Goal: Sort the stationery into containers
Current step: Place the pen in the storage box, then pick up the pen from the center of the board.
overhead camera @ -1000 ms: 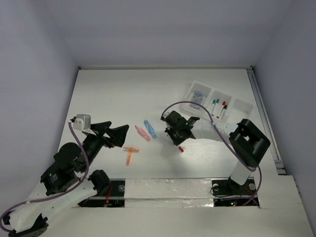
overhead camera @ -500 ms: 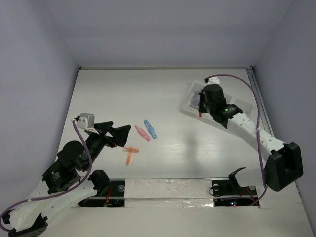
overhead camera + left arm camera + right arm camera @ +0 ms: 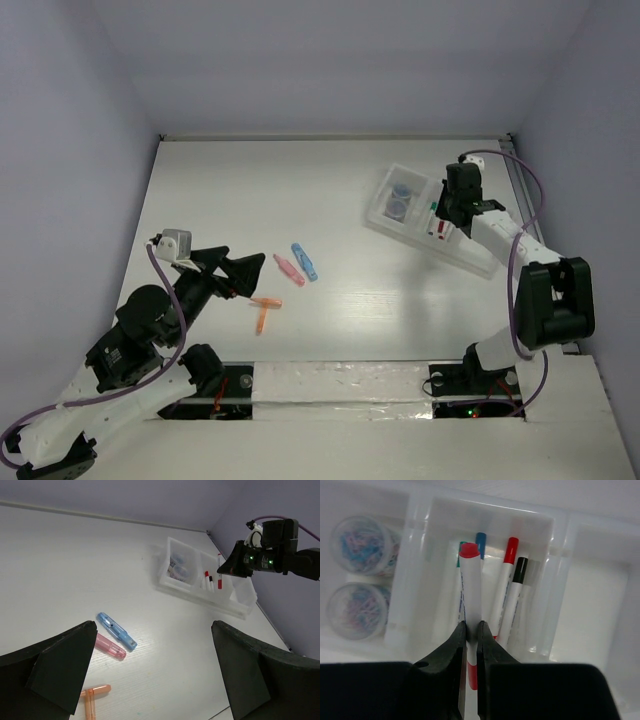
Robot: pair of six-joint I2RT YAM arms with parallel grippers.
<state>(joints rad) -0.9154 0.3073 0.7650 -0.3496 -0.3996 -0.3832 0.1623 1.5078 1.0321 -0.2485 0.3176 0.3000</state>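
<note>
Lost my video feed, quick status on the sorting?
Right jaws shut on red-capped pen, above middle compartment of tray. Left jaws wide open, empty. Nothing blocking the drop.

White-and-black arms (image 3: 497, 233), purple cables (image 3: 274, 516), black wedge fingers (image 3: 55, 670), green status lights (image 3: 270, 561)

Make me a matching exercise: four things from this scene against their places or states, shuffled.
Things:
1. topmost red-capped pen
2. round discs
3. orange pieces
4. left pincer

Places or states:
A. open, holding nothing
B. lying on the table
C. in an end compartment of the tray
D. gripped by the right pincer

Pairs: 1-D, 2-C, 3-B, 4-A.
</note>
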